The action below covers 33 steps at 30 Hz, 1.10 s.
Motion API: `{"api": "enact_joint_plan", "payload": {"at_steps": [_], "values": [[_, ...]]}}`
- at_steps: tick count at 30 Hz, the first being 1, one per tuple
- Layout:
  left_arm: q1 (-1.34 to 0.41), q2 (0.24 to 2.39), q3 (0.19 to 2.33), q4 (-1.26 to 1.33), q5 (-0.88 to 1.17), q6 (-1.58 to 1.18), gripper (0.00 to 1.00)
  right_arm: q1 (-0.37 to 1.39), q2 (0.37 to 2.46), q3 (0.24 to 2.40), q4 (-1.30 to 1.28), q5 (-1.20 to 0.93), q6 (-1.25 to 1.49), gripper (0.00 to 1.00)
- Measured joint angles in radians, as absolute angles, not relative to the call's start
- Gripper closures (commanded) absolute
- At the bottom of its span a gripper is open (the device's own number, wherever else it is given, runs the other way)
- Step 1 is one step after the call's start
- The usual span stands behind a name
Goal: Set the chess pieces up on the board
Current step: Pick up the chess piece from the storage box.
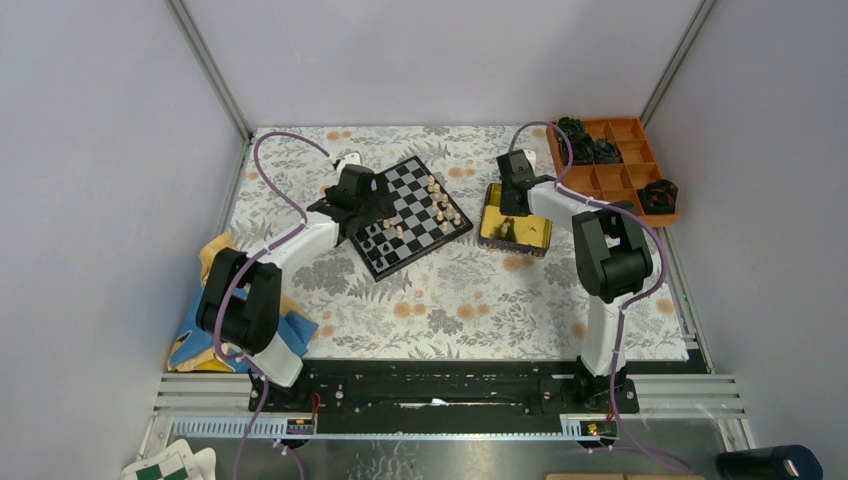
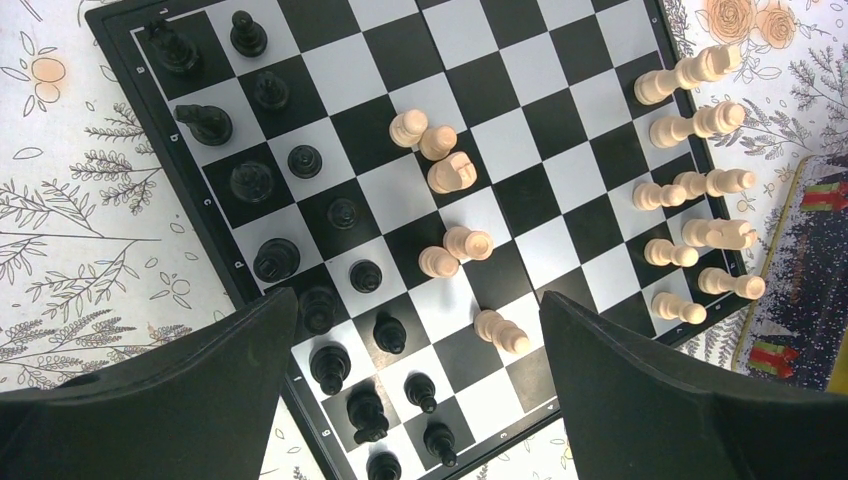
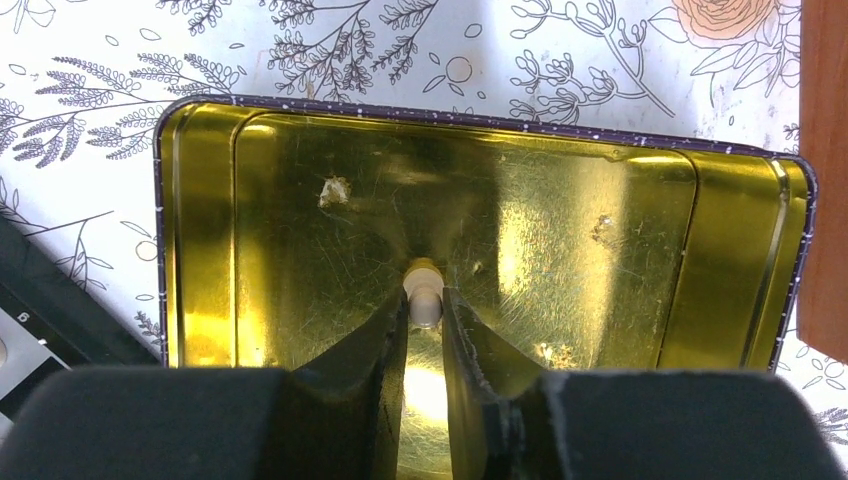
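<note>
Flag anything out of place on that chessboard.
Several light tan wooden chess pieces stand scattered across the middle squares of the black-and-grey checkered board, away from the tan rows at its edge.

Shiny gold rectangular tin (image 3: 560,240), dark speckled rim, open side up, on white floral-printed cloth (image 3: 300,50). Contents: one small light tan wooden chess piece (image 3: 424,283), pinched between the black fingers of the right gripper (image 3: 425,310). Black chessboard corner (image 3: 50,310) at lower left; reddish-brown tray edge (image 3: 825,150) at right.
</note>
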<state>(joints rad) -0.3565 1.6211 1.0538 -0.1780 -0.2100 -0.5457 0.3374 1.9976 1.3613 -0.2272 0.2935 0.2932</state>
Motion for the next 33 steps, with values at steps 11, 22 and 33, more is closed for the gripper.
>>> {"api": "enact_joint_plan", "payload": {"at_steps": [11, 22, 33], "values": [[-0.350, 1.621, 1.055, -0.178, -0.209, -0.546, 0.01, 0.337, 2.000, 1.362, -0.227, 0.294, 0.288, 0.98], [-0.350, 1.621, 1.058, -0.181, -0.208, -0.546, 0.01, 0.337, 1.975, 1.362, -0.223, 0.295, 0.254, 1.00], [-0.350, 1.620, 1.065, -0.181, -0.207, -0.547, 0.01, 0.345, 1.901, 1.380, -0.202, 0.281, 0.224, 1.00]]}}
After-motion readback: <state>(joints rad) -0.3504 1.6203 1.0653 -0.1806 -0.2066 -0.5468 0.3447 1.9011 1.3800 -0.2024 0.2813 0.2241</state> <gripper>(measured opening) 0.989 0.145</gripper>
